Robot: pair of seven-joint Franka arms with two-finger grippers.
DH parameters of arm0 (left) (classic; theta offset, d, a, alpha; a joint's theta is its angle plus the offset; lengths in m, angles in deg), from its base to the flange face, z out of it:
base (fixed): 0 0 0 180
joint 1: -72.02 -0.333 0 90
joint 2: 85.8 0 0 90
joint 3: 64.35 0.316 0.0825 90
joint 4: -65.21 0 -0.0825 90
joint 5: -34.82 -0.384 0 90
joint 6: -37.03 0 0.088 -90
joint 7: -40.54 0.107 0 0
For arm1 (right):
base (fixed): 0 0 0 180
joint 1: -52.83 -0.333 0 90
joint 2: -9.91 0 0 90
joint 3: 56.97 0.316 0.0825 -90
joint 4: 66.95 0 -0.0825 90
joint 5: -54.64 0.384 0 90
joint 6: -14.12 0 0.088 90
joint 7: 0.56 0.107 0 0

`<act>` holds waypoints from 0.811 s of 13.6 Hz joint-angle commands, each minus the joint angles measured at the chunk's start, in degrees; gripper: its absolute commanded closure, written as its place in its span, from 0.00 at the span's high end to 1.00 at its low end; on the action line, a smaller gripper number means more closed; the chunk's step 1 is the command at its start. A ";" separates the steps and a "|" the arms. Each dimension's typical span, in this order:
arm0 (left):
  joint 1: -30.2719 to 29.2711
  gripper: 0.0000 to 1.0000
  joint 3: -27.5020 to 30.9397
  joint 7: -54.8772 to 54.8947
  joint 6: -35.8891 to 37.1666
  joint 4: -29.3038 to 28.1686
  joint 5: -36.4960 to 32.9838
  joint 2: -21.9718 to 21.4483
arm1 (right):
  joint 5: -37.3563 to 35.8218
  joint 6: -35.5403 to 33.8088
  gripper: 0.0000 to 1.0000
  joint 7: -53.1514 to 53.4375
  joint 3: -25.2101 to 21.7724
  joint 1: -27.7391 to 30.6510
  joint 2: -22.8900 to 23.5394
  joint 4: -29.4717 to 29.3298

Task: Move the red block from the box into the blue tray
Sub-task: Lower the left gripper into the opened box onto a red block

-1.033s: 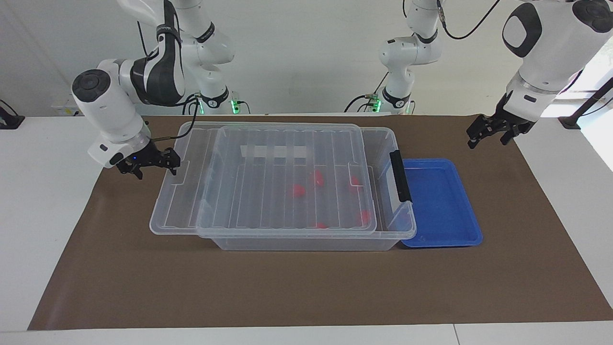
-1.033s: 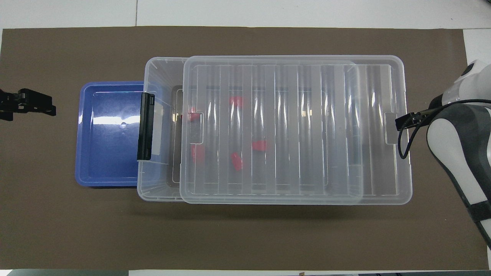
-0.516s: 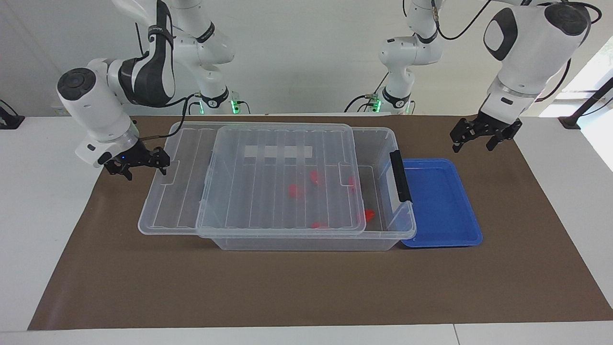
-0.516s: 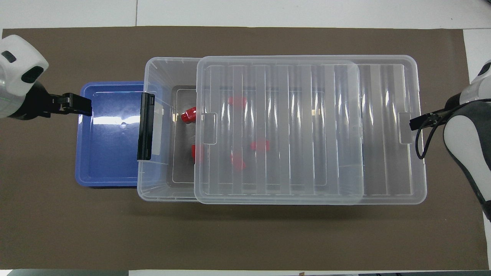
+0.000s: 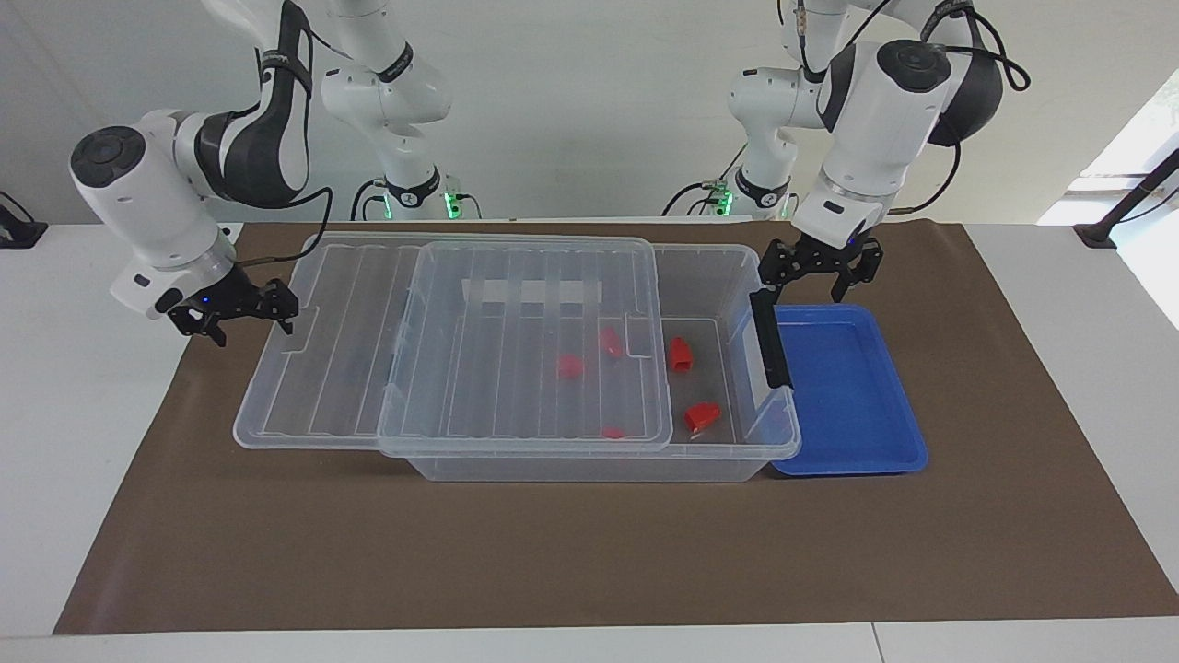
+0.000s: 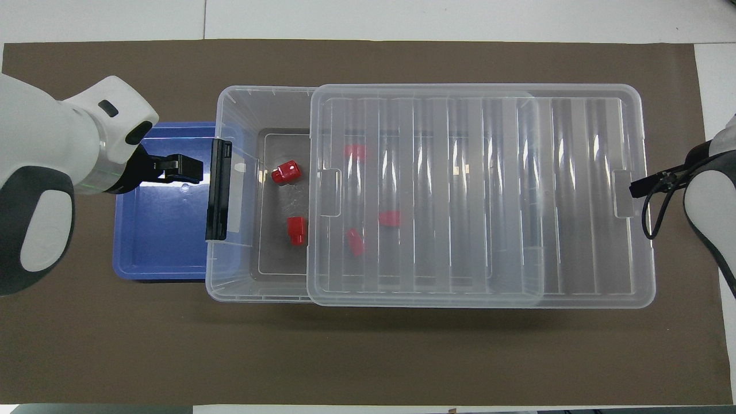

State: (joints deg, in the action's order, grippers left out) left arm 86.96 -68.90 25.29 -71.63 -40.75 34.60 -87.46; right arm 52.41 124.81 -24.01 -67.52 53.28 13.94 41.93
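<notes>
The clear box [image 5: 737,267] [image 6: 230,287] stands mid-table with its ribbed lid [image 5: 341,368] [image 6: 575,201] slid partly off toward the right arm's end. My right gripper [image 5: 276,311] [image 6: 638,187] is open at the lid's end tab. Two red blocks [image 5: 680,354] [image 5: 702,416] [image 6: 286,172] [image 6: 296,230] lie uncovered in the box; three more [image 5: 571,366] [image 6: 390,218] show through the lid. The empty blue tray [image 5: 847,396] [image 6: 161,241] sits against the box's latch end. My left gripper [image 5: 820,276] [image 6: 184,168] hangs open over the tray's edge, beside the latch.
The black latch handle [image 5: 770,339] [image 6: 218,197] stands on the box's end wall between the tray and the open part of the box. A brown mat [image 5: 589,552] covers the table under everything.
My right gripper has drawn the lid further toward the right arm's end, uncovering two red blocks. My left gripper has swung in from the table's end to over the blue tray.
</notes>
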 commanded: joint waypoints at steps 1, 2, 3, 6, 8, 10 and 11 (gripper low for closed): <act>2.89 1.00 0.68 -3.54 -3.48 -4.34 -0.48 -1.33 | 0.12 1.45 1.00 -3.00 -0.79 0.78 -1.04 1.34; 3.34 1.00 0.68 -4.77 -4.79 -5.48 -0.48 -1.32 | 0.12 1.45 1.00 -3.87 -1.05 0.78 -0.95 1.34; 4.13 1.00 0.68 -4.96 -5.76 -6.62 -0.48 -1.32 | 0.12 1.45 1.00 -4.41 -1.58 0.78 -0.95 1.34; 7.55 1.00 0.68 -9.16 -7.08 -7.95 -0.48 0.51 | 0.12 1.45 1.00 -5.29 -2.11 0.78 -0.95 1.16; 9.05 1.00 0.68 -12.24 -8.49 -8.13 -0.48 1.22 | 0.12 1.45 1.00 -5.90 -2.54 0.78 -0.86 1.16; 10.63 1.00 0.68 -14.44 -8.76 -8.13 -0.48 1.84 | 0.12 1.45 1.00 -6.43 -2.90 0.78 -0.86 1.07; 10.90 1.00 0.68 -14.89 -9.37 -8.22 -0.48 2.45 | 0.12 1.45 1.00 -6.43 -2.90 0.78 -0.86 1.07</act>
State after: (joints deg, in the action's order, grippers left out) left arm 96.46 -68.95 12.38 -79.11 -48.00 34.60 -85.38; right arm 52.40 124.97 -28.33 -70.24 53.36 13.94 41.93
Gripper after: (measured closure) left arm 0.000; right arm 0.000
